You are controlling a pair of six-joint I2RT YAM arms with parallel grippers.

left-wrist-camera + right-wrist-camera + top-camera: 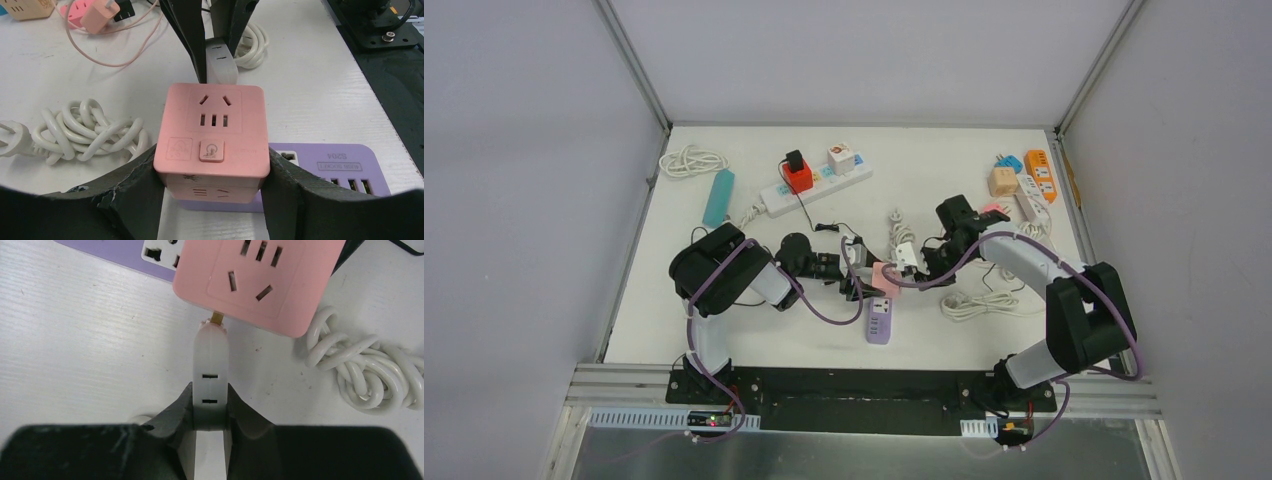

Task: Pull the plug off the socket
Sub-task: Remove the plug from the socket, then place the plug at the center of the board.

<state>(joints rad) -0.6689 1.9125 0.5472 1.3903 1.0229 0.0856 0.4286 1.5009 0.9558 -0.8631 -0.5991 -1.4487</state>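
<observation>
- Two claws faced each other near the middle of the tabletop, as seen from above.
- Left claw: closed on the pink cube socket, with one finger pressed against each side face.
- Right claw: clamped on the white plug, gripping its flat sides.
- Plug tip lay just beside one side face of the socket. A short brass pin showed in the gap and reached the socket's edge.
- Socket sat partly over a purple power strip whose label read "S204". The smaller line of print beside it was too fine to read.
- Socket's top face carried a button with a power symbol and a faint embossed logo, which was illegible.
- Coiled white cable lay on the tabletop beside the socket.
</observation>
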